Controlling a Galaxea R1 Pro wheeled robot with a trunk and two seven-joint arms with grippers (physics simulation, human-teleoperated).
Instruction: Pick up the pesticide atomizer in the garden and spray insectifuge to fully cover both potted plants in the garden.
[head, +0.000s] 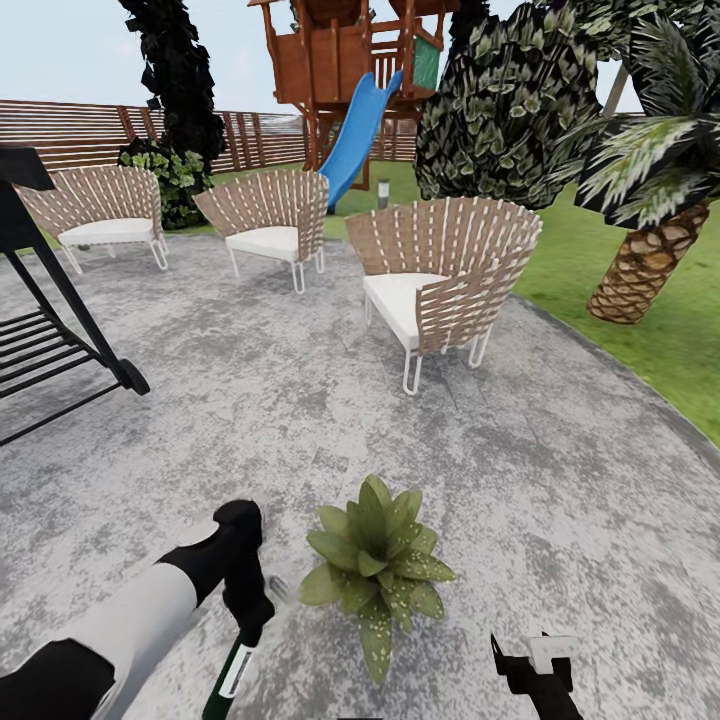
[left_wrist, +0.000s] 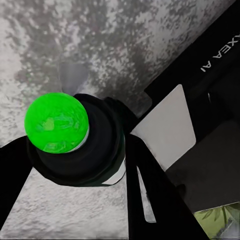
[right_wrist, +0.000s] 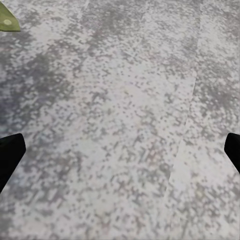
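A potted plant (head: 375, 570) with broad pale-speckled leaves sits on the grey paved patio (head: 500, 470) of the garden, low in the head view. Just left of it, my left gripper (head: 250, 620) is shut on the pesticide atomizer (head: 230, 678), a dark green bottle with a white label band that hangs below the fingers. In the left wrist view the atomizer (left_wrist: 75, 150) appears end-on with a bright green round end, gripped between the black fingers (left_wrist: 150, 200). My right gripper (head: 530, 662) hovers open over bare paving to the plant's right; one plant leaf (right_wrist: 7, 22) shows at its view's corner.
Three woven chairs (head: 440, 275) stand across the patio's far side. A black metal frame (head: 60, 340) is at the left. A palm (head: 645, 260) grows on the lawn at right, and a play tower with a blue slide (head: 355, 135) stands before the slat fence (head: 80, 130).
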